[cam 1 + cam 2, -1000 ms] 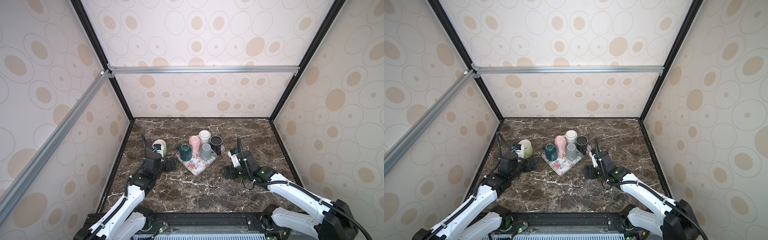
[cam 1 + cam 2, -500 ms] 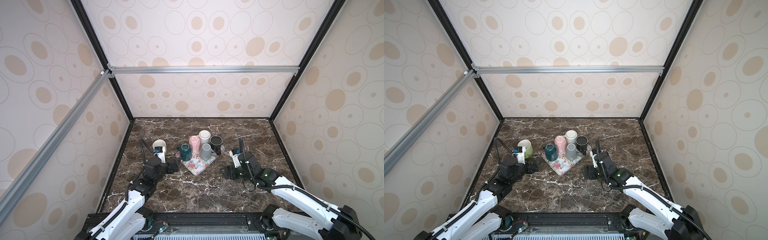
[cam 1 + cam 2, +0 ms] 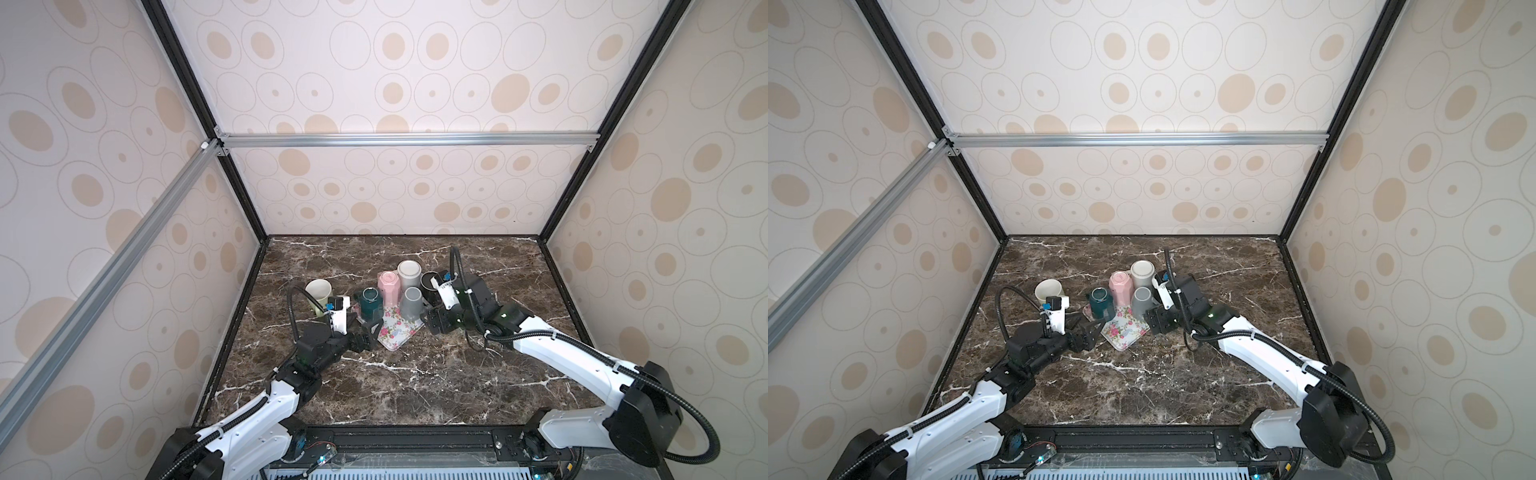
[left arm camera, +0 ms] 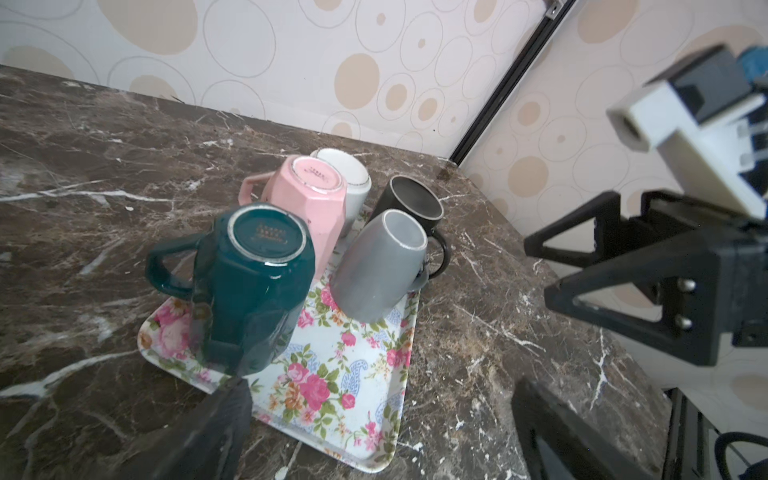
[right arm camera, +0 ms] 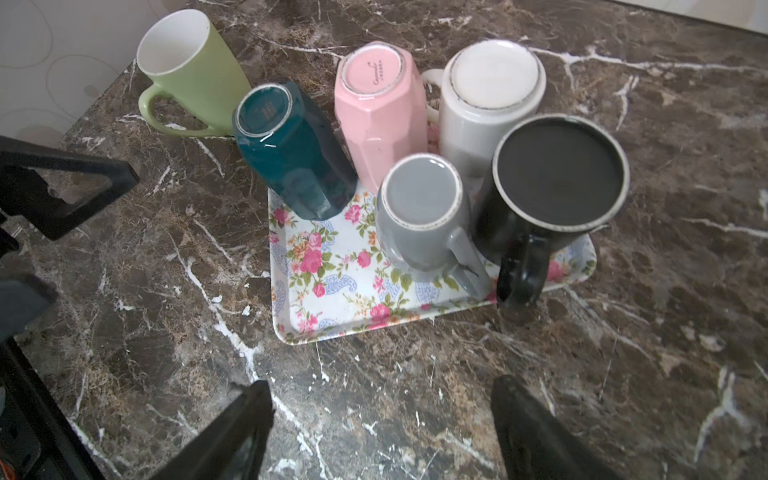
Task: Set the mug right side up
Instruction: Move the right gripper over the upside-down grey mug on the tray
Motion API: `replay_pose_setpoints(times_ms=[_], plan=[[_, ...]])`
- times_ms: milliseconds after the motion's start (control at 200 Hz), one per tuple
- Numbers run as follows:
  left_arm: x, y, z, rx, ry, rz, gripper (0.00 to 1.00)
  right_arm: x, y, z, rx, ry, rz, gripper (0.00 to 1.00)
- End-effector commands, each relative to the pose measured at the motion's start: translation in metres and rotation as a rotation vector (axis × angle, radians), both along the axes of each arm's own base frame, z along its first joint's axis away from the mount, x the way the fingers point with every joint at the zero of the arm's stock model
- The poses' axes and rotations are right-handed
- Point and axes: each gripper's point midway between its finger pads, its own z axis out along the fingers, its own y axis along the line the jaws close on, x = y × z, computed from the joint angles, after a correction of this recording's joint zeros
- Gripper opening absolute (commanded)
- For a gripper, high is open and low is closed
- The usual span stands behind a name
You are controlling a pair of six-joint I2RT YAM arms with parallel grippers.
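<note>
The pale green mug (image 3: pixel 319 291) now stands alone, mouth up, on the veined brown desk (image 3: pixel 395 374), just left of the tray (image 3: pixel 395 334). The left end effector (image 3: pixel 1088 325), beside it 1 second ago, has backed off, spread wide and empty. We judge that flip done. On the flowered tray 4 glossy mugs sit base up: the faceted teal mug (image 3: pixel 369 301), faceted pink mug (image 3: pixel 388 286), round white mug (image 3: pixel 409 272) and tapered grey mug (image 3: pixel 411 303). Which way up the matt black mug (image 3: pixel 430 282) at the tray's right corner sits, we cannot tell. The right end effector (image 5: pixel 380 384), jaws well apart and holding nothing, has edged toward it.
</note>
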Motion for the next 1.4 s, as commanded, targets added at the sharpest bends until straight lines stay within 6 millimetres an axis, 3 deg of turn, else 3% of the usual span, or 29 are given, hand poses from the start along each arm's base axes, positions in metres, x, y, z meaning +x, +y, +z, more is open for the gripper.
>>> replay_pose_setpoints(times_ms=[0,165,510,1050,1395], plan=[[-0.001,-0.004,0.025,-0.009,-0.133,-0.020,0.98,0.003,0.017,-0.002,-0.042,-0.058,0.135,0.84],[-0.004,0.006,0.023,-0.002,-0.164,0.027,0.98,0.010,0.026,-0.016,-0.064,-0.081,0.189,0.84],[-0.002,0.002,0.011,0.021,-0.136,0.017,0.98,0.029,0.047,-0.028,-0.073,-0.129,0.259,0.85],[0.000,0.005,0.009,0.036,-0.138,0.034,0.98,0.061,0.033,-0.040,-0.056,-0.053,0.137,0.85],[-0.001,0.010,0.012,0.037,-0.151,0.058,0.98,0.059,0.029,-0.059,-0.058,0.000,0.112,0.85]])
